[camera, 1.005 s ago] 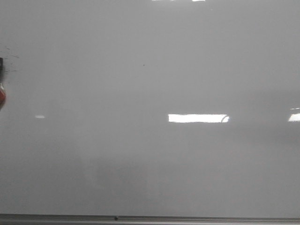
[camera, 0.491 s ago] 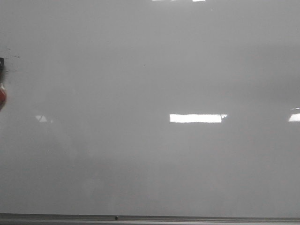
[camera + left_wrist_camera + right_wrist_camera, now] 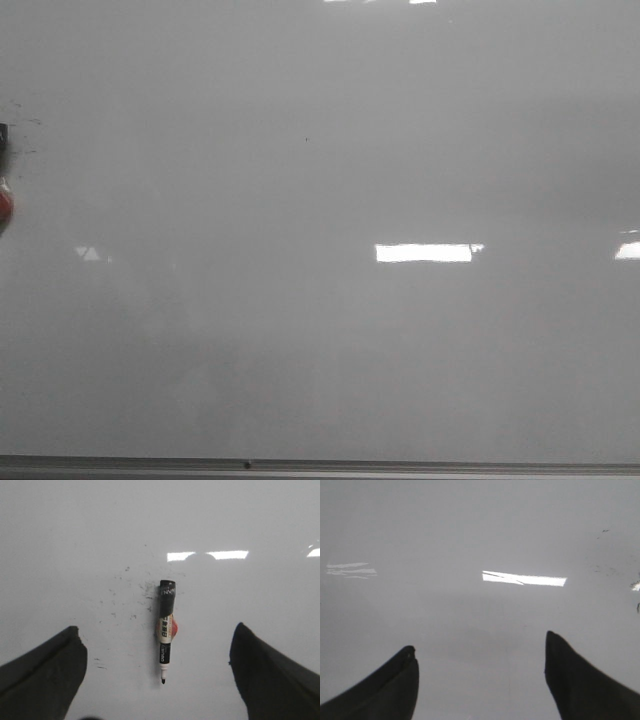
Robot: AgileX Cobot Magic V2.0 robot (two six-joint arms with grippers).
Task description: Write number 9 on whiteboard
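Observation:
The whiteboard (image 3: 320,330) fills the front view, glossy grey-white with bright light reflections. No number 9 shows on it. An uncapped black marker (image 3: 166,630) with a white and red label lies on the board (image 3: 75,540), its tip toward my left gripper (image 3: 156,632). The left gripper is open and empty, a finger on either side of the marker and clear of it. A sliver of the marker shows at the front view's left edge (image 3: 3,200). My right gripper (image 3: 480,645) is open and empty over bare board (image 3: 470,525).
A grey metal frame edge (image 3: 400,467) runs along the board's near side. Small black marker specks (image 3: 127,587) dot the board around the marker. A few more specks (image 3: 605,531) show in the right wrist view.
The bright reflection in the middle of the board has shifted a little to the right and narrowed. Faint shadows on the board's lower left have moved. The marker has not moved.

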